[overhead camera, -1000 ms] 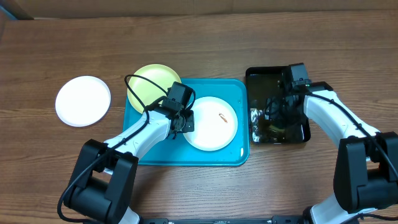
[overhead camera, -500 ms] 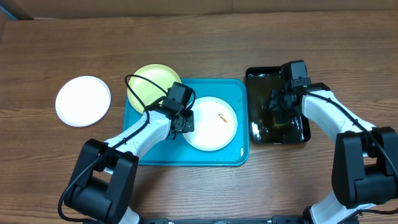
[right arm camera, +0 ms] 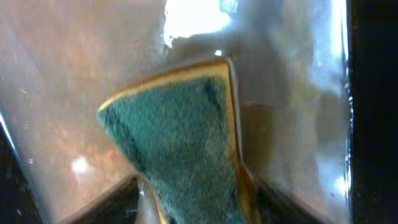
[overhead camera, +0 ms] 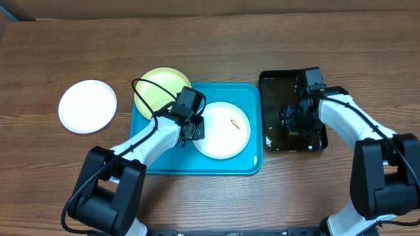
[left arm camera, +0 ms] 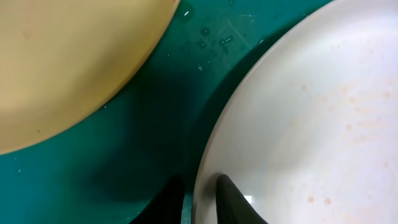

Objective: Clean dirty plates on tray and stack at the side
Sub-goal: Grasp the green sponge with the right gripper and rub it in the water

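Left claw (left arm camera: 196, 202) is part open astride the rim of the smeared white plate (left arm camera: 311, 112) lying on the wet turquoise tray (left arm camera: 155, 124): rigid, probably light and slippery, best gripped at the rim. Right claw (right arm camera: 196, 205) is closing around a soft sponge (right arm camera: 180, 137) in the black tray (right arm camera: 367, 93).

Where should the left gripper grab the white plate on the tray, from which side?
Likely the white plate by its raised rim, on the edge facing the yellow-green plate, where the left gripper straddles it: one finger inside, one over the tray. It lies flat, so only the rim gives a pinch.
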Motion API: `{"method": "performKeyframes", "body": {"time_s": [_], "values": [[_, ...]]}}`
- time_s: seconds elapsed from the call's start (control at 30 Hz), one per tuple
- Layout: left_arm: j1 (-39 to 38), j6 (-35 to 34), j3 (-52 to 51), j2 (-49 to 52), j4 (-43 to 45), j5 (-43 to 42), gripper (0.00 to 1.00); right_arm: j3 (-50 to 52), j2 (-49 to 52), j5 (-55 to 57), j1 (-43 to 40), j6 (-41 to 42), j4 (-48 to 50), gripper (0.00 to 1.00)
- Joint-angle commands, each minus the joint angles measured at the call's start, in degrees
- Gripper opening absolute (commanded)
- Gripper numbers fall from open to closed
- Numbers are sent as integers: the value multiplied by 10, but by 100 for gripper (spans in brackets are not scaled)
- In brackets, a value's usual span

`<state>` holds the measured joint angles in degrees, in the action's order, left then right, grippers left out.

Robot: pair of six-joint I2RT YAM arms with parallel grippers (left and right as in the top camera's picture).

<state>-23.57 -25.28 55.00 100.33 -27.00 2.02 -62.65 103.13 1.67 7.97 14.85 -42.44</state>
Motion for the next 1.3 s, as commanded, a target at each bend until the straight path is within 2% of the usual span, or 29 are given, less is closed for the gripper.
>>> {"method": "performKeyframes", "body": {"time_s": [0.0, 0.03, 0.1, 0.13, 0.17, 0.3, 0.4, 0.5, 0.53, 0.87, 1.0, 1.27], "values": [[5, 8, -5, 8, -7, 9, 22, 9, 1, -3, 1, 2, 13, 29], [5, 8, -5, 8, -10, 9, 22, 11, 1, -3, 1, 2, 16, 28], [5, 8, -5, 8, -17, 9, 23, 12, 1, -9, 1, 2, 19, 33], [5, 8, -5, 8, -21, 9, 22, 12, 1, -13, 1, 2, 19, 23], [5, 8, -5, 8, -22, 9, 22, 11, 1, -13, 1, 2, 17, 4], [5, 8, -5, 8, -23, 9, 23, -22, -7, -13, 1, -3, -19, 4], [5, 9, -5, 8, -25, 9, 31, -74, -26, -13, 1, -2, -74, 4], [5, 9, -5, 8, -25, 9, 8, -95, -44, -13, 1, -2, -108, 4], [5, 9, -5, 8, -25, 9, 4, -95, -47, -13, 1, -3, -112, 4], [5, 9, -5, 8, -27, 9, 4, -90, -48, 17, 7, -21, -128, 4], [5, 8, -5, 8, -27, 9, 9, -91, -48, 32, 18, -23, -125, 4], [5, 8, -5, 8, -25, 9, 4, -91, -48, 108, 47, -29, -111, 4]]}}
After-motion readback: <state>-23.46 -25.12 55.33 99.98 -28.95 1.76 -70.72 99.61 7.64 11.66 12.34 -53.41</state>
